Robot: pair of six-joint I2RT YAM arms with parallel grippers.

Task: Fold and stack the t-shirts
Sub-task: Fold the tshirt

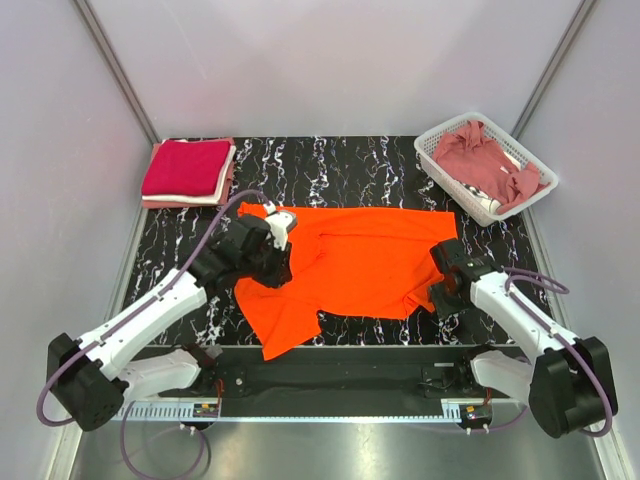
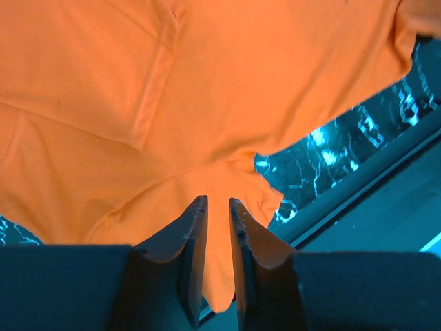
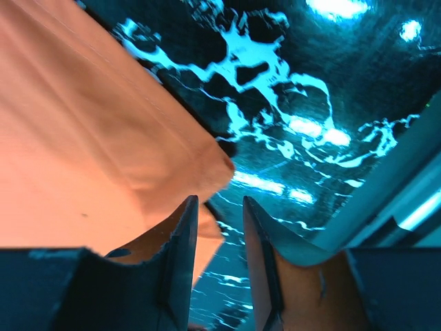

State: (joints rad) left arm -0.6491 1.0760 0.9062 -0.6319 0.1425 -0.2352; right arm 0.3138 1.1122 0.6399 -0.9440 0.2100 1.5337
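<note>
Orange t-shirt (image 1: 350, 265) was recorded spread across the middle of the counter (image 1: 340, 165), with an end effector at each of its sides.

The counter was noted as black, veined with white and glossy under the lights, and shut in by plain pale grey walls (image 1: 330, 60) on three sides. One part of the shirt was seen trailing toward the near left edge. A folded stack (image 1: 187, 167), crimson on top with paler pink beneath, was logged at the far left corner. A white lattice basket (image 1: 426, 143) was logged at the far right corner, a dusty rose shirt (image 1: 485, 160) heaped in it. The left end effector (image 2: 217, 201) was seen raised above the shirt's left part, jaws narrowly parted and orange cloth lying in the gap. Whether that cloth was pinched could not be told. The right end effector (image 3: 219, 200) was found at the shirt's right edge, jaws apart, bare counter showing between them and nothing gripped.
</note>
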